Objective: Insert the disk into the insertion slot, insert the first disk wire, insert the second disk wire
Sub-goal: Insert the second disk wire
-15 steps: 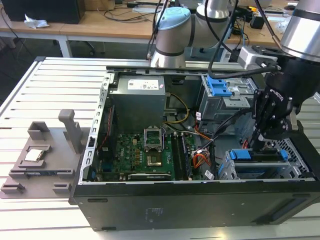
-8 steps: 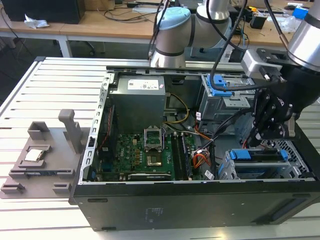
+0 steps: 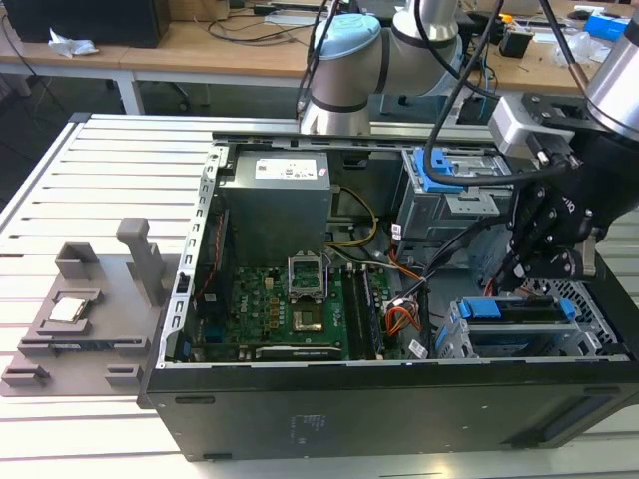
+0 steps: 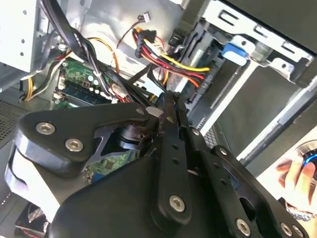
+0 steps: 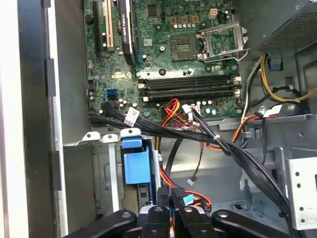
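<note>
The disk, framed by its blue carrier (image 3: pixel 504 307) (image 5: pixel 135 166), sits inside the insertion slot (image 3: pixel 459 339) (image 5: pixel 102 171), a silver metal cage at the case's front corner on the exterior view's right. My black gripper (image 3: pixel 517 281) (image 4: pixel 167 99) (image 5: pixel 171 199) hangs just above the disk's connector end. Its fingers (image 5: pixel 159 210) are pressed together, apparently pinching a thin black disk wire (image 5: pixel 171 161) near its plug. A bundle of red, yellow and orange wires (image 4: pixel 171 62) runs close beside the fingertips.
The open computer case holds the green motherboard (image 3: pixel 290 304), the grey power supply (image 3: pixel 275 195) and a taller grey bay box with a blue latch (image 3: pixel 439 185). A thick black cable bundle (image 5: pixel 223 144) crosses the case. A grey fixture (image 3: pixel 85 309) lies on the table. A person's hand (image 4: pixel 297 173) rests outside the case.
</note>
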You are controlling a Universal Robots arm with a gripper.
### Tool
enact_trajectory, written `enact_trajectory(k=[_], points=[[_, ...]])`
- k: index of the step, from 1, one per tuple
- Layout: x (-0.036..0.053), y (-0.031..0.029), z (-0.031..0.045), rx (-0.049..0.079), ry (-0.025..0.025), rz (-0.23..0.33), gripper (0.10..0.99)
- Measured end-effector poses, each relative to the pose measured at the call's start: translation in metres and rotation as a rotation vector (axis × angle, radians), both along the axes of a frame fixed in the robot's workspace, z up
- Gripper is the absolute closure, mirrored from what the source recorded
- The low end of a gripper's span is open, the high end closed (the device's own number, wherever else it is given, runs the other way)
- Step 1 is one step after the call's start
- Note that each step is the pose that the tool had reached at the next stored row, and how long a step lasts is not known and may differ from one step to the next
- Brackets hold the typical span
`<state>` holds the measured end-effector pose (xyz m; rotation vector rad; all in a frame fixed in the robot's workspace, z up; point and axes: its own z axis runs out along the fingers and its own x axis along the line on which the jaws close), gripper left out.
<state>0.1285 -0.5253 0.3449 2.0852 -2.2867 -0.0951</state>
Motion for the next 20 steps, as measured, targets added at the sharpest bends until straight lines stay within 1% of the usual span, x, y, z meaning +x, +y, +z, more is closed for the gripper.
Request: enact_trajectory(k=[1, 2, 3, 9, 14, 20], points=[[0.0000, -0.0036, -0.0001, 0.000, 0.0000, 0.000, 0.941], [0.0000, -0.0060, 0.0000, 0.000, 0.0000, 0.000, 0.941], [0.0000, -0.0067, 0.0000, 0.000, 0.0000, 0.000, 0.941], [0.0008, -0.0073, 0.0000, 0.003, 0.0003, 0.002, 0.941], [0.0065, -0.0074, 0.0000, 0.003, 0.0033, 0.010, 0.941], [0.0069, -0.0115, -0.0004, 0.004, 0.0035, 0.018, 0.941]])
